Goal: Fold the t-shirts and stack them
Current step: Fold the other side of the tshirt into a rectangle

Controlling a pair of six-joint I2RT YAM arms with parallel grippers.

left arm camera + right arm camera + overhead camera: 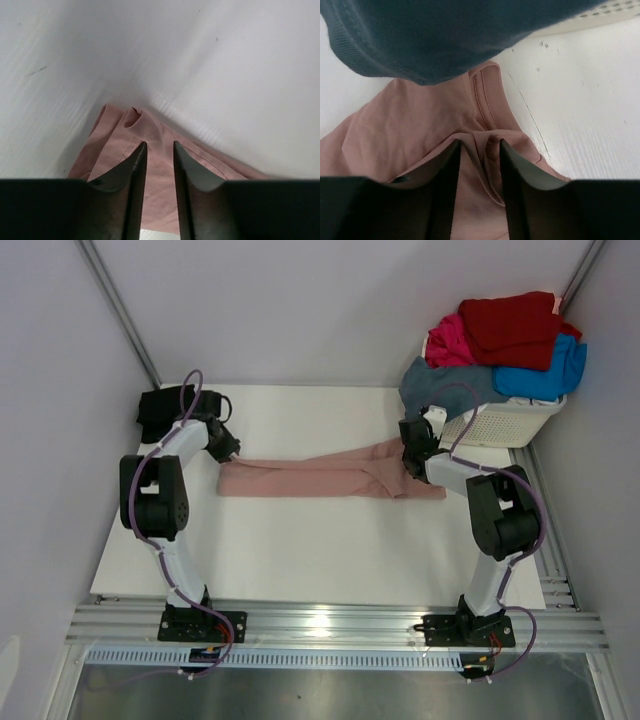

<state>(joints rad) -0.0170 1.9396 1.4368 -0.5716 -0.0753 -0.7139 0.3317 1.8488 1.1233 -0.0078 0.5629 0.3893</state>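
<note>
White walls on three sides, white surface [300,560] below. Stretched across its middle as a long narrow band, well apart from the near edge: dusty-pink t-shirt [310,480], soft and matte, creased lengthwise, with stitched hems and a neckline band showing in the wrist views; no chest print visible. Let go at both ends. Left hand [232,450] partly open and opening, over a bunched, hemmed corner of the pink cloth; right hand [411,465] likewise opening over a fold near the collar, that end seemingly lifted a little off the surface. Risks from here, as a judgement: a thin new pinch on either side likely to slip if pulled further apart, dropping one end and letting the band collapse into a twist; possibly more than one layer caught in each new grip, so opening out unevenly. Crowding on the right as well: slate-blue t-shirt [432,385] hanging over the rim of the basket [505,425], just above the right hand and filling the top of its wrist view, easily snagged and dragged out on a lift. Heaped in the basket besides: red t-shirt [510,325], magenta t-shirt [450,342], bright-blue t-shirt [545,375]. Black t-shirt [160,412] lying at the far left corner of the surface, folded or not hard to tell.
</note>
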